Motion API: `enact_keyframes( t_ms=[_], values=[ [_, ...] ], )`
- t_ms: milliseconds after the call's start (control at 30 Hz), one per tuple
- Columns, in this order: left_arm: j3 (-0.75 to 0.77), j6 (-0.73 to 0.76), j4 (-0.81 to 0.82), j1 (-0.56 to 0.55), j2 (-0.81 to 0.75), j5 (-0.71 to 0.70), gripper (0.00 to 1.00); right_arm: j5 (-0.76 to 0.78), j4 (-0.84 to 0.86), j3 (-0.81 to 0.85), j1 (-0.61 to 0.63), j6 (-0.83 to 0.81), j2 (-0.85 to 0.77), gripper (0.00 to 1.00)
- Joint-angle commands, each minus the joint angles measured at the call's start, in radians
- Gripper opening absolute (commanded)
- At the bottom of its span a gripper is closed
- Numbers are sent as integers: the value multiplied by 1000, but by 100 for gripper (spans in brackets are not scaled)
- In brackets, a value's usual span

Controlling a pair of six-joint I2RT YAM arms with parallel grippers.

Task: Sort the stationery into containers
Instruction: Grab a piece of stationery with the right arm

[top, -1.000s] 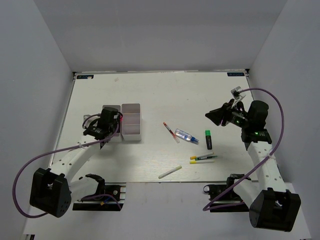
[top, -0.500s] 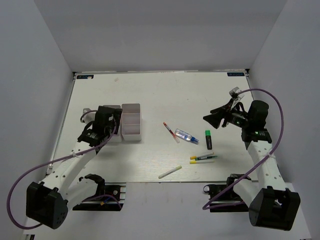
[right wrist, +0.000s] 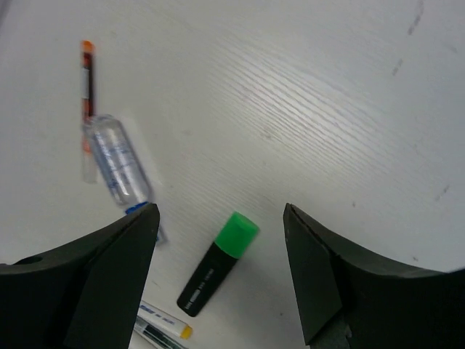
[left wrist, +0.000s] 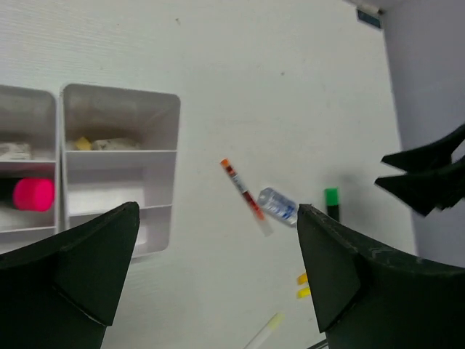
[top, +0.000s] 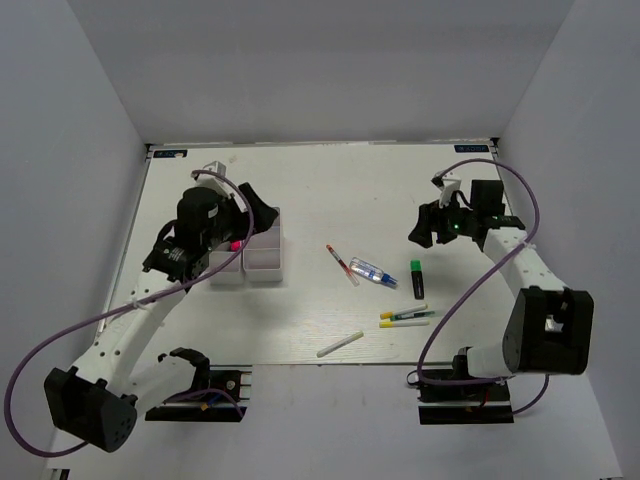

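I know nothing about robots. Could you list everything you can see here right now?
containers: one cluster of joined bins, white, left part of the table
pink highlighter: one, pink end showing, inside a bin
small bits: a few, yellowish and pale, in a bin compartment
red pen: one, red, table centre
clear-blue tube: one, right beside the pen
green highlighter: one, black with green tip, right of the tube
yellow-capped markers: two, white, side by side
white stick: one, near the front edge
left gripper: black, open, above the bins
right gripper: black, open, above the green highlighter
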Motion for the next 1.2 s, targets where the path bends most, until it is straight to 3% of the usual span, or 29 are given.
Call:
enact_keyframes(
  t_ms=[0,200,333,567,833,1167],
  values=[
    [29,243,-159,-5,-49,17,99,194,-125,57,3,-87,81,75],
    [-19,394,-213,-5,-140,-130,99,367,-184,92,90,-84,141,75],
    [-66,403,-169,-5,-206,-34,99,421,-214,94,133,-33,177,71],
    [-109,403,-146,4,-351,-14,99,488,-200,28,198,21,195,64],
    [-109,403,-146,4,-361,-3,99,522,-208,5,253,65,238,63],
    [-118,394,-146,4,-371,6,99,573,-190,-38,264,77,254,54]
  ],
)
